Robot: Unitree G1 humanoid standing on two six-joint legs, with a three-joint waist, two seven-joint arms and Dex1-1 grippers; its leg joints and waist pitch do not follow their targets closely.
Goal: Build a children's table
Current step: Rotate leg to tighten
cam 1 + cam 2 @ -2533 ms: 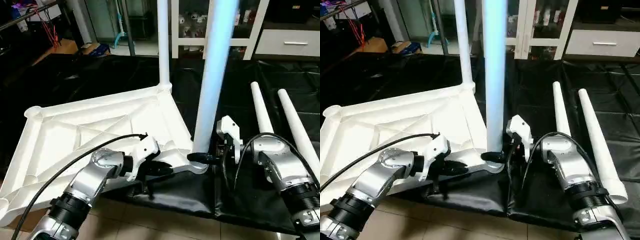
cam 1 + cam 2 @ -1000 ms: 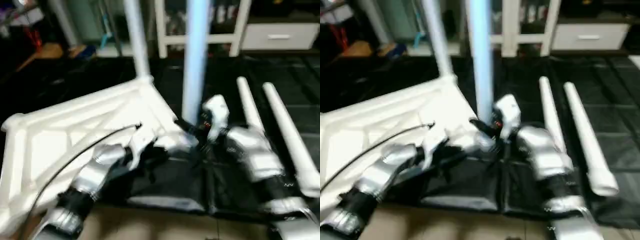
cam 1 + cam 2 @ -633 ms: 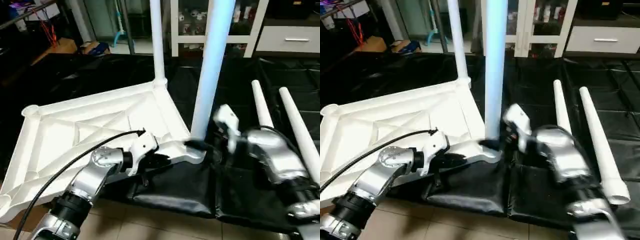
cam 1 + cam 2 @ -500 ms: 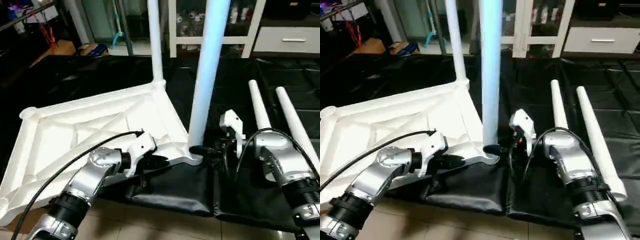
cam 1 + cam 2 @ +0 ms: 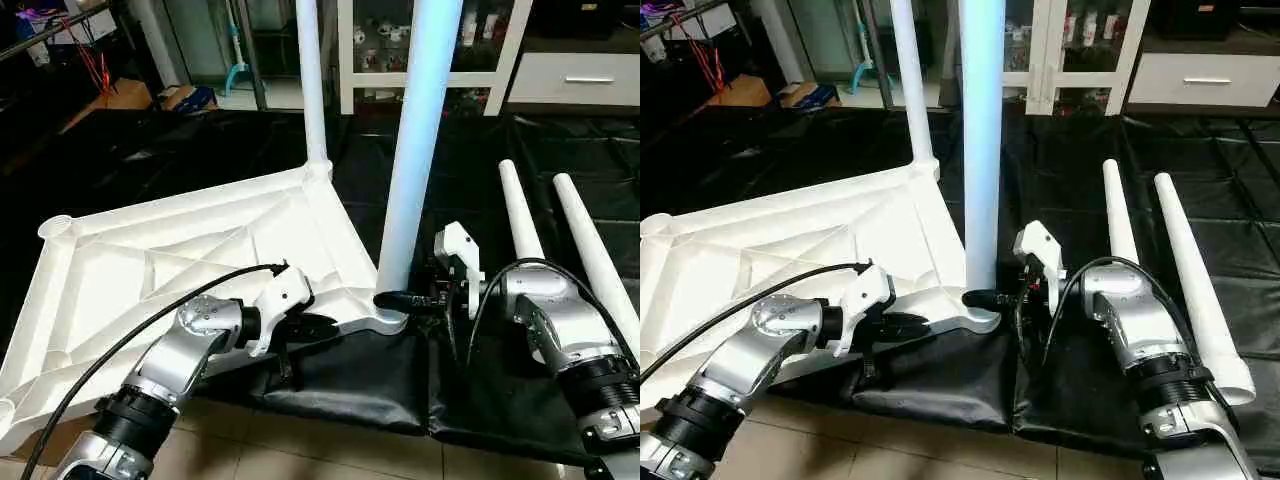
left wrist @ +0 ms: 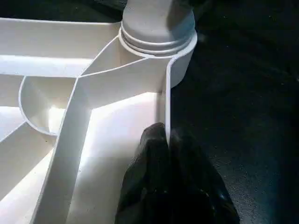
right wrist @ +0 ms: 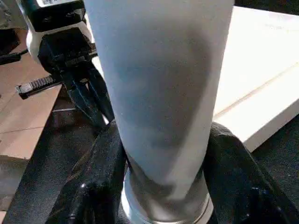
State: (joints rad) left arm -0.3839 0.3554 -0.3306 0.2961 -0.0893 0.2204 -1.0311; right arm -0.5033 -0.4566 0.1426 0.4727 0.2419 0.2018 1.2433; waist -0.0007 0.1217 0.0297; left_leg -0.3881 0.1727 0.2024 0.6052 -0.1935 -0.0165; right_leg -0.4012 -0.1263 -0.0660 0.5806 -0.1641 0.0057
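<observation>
While my right gripper [image 7: 161, 186] sat at the foot of the near leg [image 5: 410, 150], its two black fingers [image 7: 100, 172] lay one on each side of the tube, set against it just above the threaded collar. My left gripper [image 6: 168, 140] was pressed together on the thin outer rim of the tabletop [image 5: 180, 260], beside that same corner socket [image 6: 159, 35].

Item: tabletop, white plastic, lying ribbed side up, one corner overhanging the black mat [image 5: 940, 370] toward the tiled floor [image 5: 330, 450].

Item: near leg, upright in the socket nearest me, between my two grippers.

Item: far leg [image 5: 312, 80], upright in the far corner socket, well apart from both hands.

Item: two loose legs [image 5: 1118, 215], lying side by side on the mat at my right, just beyond my right forearm [image 5: 565, 335]. One bounded that arm on its outer side.

Item: empty socket [image 5: 57, 227] at the left corner.

Item: black cable [image 5: 120, 345], arching over my left forearm and across the tabletop's near edge.

Item: white glass-door cabinet [image 5: 1080, 50] and a drawer unit [image 5: 1205, 85] along the back, past the mat.

Item: cardboard boxes [image 5: 805, 95] and red wires [image 5: 95, 60] at the far left.

Open room: dark mat between the standing legs and the cabinet, and bare tile in front of the mat's near edge.
</observation>
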